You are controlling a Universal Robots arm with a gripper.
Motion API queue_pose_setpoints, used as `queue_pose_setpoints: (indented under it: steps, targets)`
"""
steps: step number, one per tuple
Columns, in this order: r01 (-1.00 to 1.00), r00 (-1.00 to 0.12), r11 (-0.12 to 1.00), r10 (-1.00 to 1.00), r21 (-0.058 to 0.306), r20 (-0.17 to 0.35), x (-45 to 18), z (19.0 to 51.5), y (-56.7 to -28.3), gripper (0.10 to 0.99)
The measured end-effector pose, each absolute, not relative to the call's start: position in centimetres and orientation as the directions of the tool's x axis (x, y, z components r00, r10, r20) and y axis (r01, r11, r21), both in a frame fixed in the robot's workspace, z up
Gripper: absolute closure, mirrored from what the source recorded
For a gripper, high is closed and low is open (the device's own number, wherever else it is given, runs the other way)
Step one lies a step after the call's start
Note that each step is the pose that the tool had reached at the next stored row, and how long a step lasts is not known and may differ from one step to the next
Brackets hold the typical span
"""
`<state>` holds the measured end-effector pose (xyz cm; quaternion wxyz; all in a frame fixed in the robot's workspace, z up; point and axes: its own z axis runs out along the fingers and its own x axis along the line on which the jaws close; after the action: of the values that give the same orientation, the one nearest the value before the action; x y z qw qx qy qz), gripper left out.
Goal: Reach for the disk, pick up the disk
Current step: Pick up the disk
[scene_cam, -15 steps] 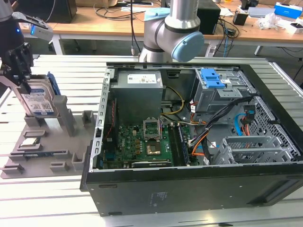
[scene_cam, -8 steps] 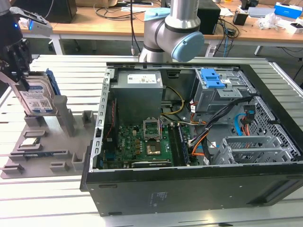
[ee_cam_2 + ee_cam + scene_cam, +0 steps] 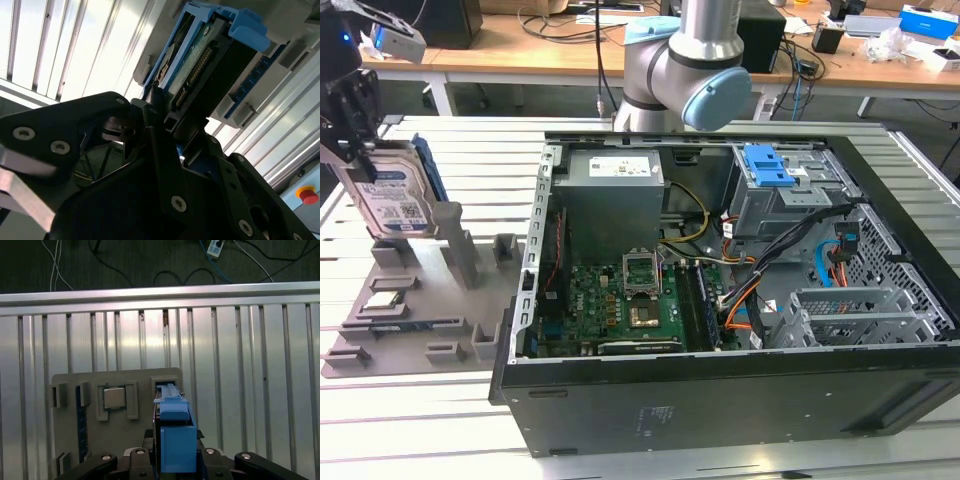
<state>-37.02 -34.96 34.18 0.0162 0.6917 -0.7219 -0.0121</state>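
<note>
The gripper (image 3: 358,160) is clamped on the upper end of the disk (image 3: 398,198). The drive stands on edge, slightly tilted, at the grey fixture (image 3: 415,310) on the exterior view's left, with its long axis running straight down from the tool.

You see the disk (image 3: 392,195) standing on its edge at the exterior view's left, a little tilted, above the grey holder plate (image 3: 380,330). Its silver face carries a white-and-blue label, and blue rails run along its sides.
</note>
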Motion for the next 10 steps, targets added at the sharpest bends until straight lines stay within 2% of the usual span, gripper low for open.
queue_pose_setpoints:
  steps: [10]
  targets:
    - [-0.998,-0.043,0.043,-0.999,0.040,0.007,-37.0,35.9,-35.0,0.722]
